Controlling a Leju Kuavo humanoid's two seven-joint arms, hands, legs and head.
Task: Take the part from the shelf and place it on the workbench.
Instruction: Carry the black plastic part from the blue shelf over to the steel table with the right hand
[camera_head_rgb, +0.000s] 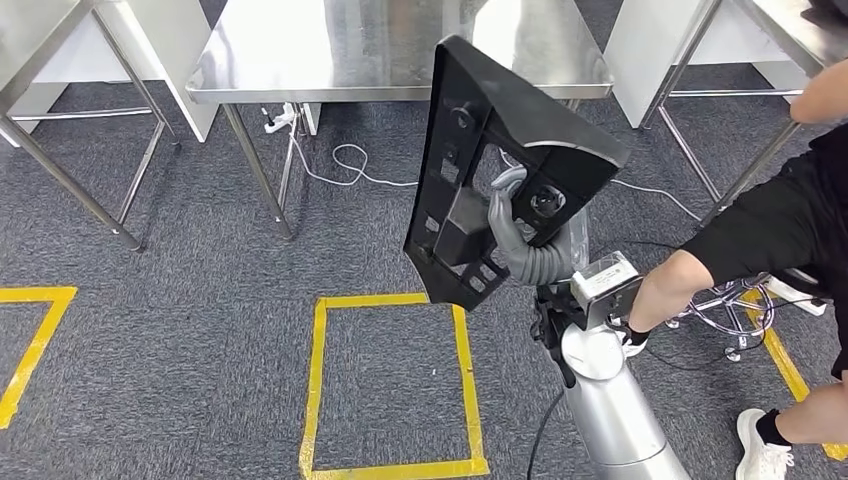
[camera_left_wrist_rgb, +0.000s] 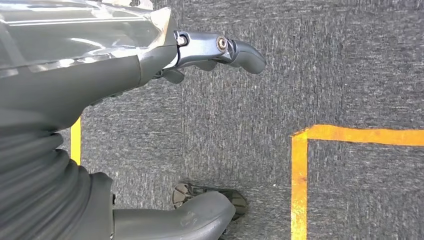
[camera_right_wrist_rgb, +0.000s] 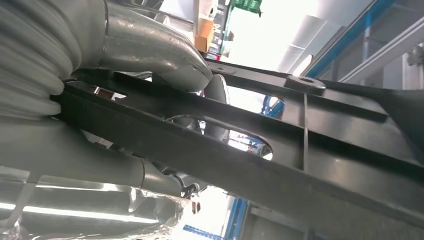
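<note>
A large black plastic part (camera_head_rgb: 480, 170) with ribs and cut-outs stands upright in the head view, gripped by my right hand (camera_head_rgb: 520, 235), whose grey fingers reach through one of its openings. Close up in the right wrist view, the part (camera_right_wrist_rgb: 310, 145) runs across as dark bars, with the thumb and fingers of my right hand (camera_right_wrist_rgb: 150, 100) wrapped around a bar. A stainless steel workbench (camera_head_rgb: 330, 50) stands ahead, behind the part. In the left wrist view my left hand (camera_left_wrist_rgb: 150, 75) hangs over the grey carpet, fingers apart and holding nothing.
Yellow tape squares (camera_head_rgb: 390, 385) mark the grey carpet. More steel tables (camera_head_rgb: 40, 40) stand at the far left and far right. A person (camera_head_rgb: 770, 230) sits on a stool at the right, legs close to my right arm. White cables (camera_head_rgb: 345, 165) lie under the workbench.
</note>
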